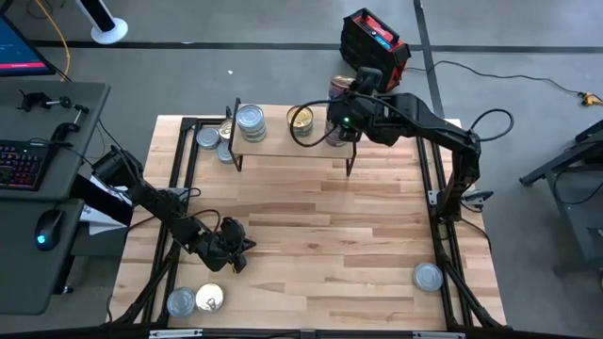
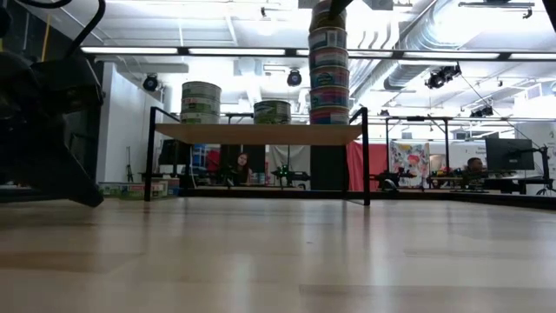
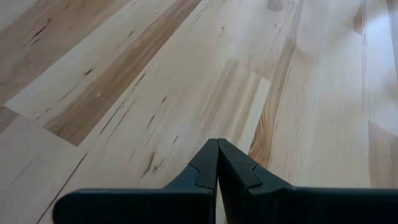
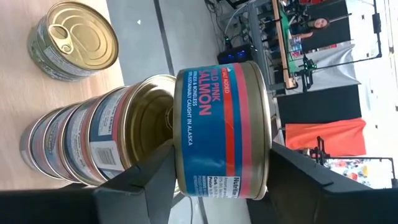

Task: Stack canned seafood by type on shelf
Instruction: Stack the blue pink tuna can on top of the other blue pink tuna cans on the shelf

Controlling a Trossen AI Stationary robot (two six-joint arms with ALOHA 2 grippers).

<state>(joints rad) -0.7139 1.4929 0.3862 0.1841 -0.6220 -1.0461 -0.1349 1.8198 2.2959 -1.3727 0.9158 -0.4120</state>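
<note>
The shelf [image 1: 283,143] stands at the table's far side and shows in the low view [image 2: 261,133]. On its board stand a stack of silver-lidded tins [image 1: 251,122], a gold-lidded tin [image 1: 301,120] and, at the right end, a tall stack of pink-labelled tins [image 2: 328,78]. My right gripper [image 1: 340,97] holds one pink salmon tin [image 4: 221,124] at the top of that stack [image 4: 93,140]. My left gripper [image 1: 240,247] is shut and empty, low over the table's near left part; its fingers [image 3: 217,155] point at bare wood. My right gripper pinches the pink salmon tin between its two fingers, one finger [image 4: 146,180] at each flat end [image 4: 179,155]. The fingers come slanting down from the table's right side. The tin's labelled side faces the wrist camera. It is held next to the stack's top tin, whose gold lid [image 4: 146,118] shows beside it.
A few tins [image 1: 209,139] lie on the table by the shelf's left end. A silver-lidded tin [image 1: 181,301] and a gold-lidded tin [image 1: 211,299] stand at the near left corner, and another silver one [image 1: 429,276] at the near right. Bare wood lies between.
</note>
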